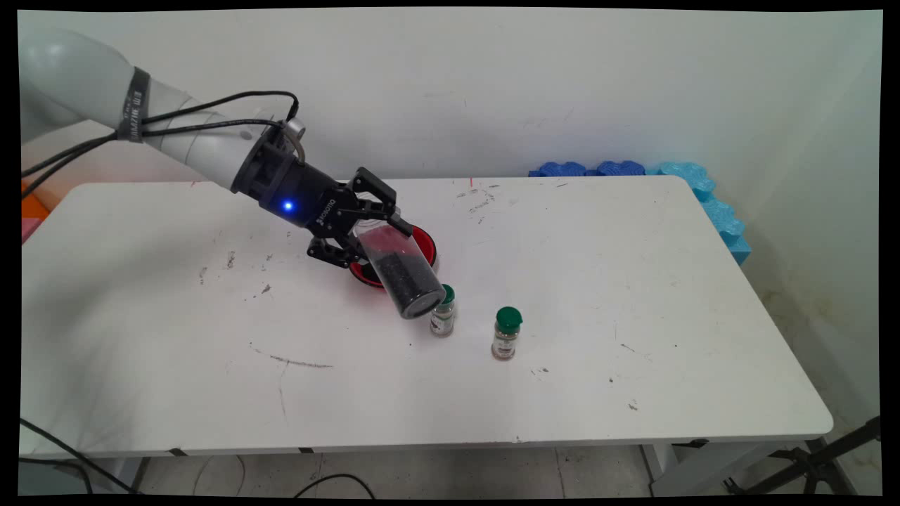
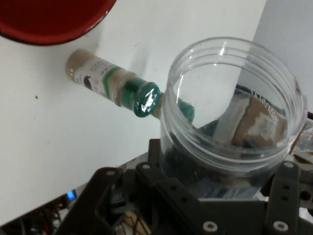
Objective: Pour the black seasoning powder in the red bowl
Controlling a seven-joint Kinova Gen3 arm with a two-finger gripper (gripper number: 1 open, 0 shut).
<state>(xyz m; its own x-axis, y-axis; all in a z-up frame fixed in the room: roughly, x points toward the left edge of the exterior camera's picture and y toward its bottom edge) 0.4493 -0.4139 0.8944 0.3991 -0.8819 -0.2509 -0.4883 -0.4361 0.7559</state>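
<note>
My gripper [image 1: 376, 242] is shut on a clear plastic jar [image 1: 397, 270] and holds it tilted over the table, its base pointing down and to the right. Black grains fill the jar's lower part. Just behind it a red bowl [image 1: 426, 247] rests on the white table [image 1: 633, 281]. The jar's base hangs right beside a small spice jar with a green lid [image 1: 443, 311]; a second one [image 1: 506, 333] stands further right. In the hand view the clear jar's open mouth [image 2: 230, 112] fills the right side above the gripper [image 2: 205, 196], with a spice jar [image 2: 105, 81] and the red bowl [image 2: 49, 19] beyond.
Blue foam pieces [image 1: 633, 169] lie along the table's far right edge and down the right side [image 1: 724, 218]. An orange object [image 1: 31, 207] shows at the left edge. Black cables hang from the arm.
</note>
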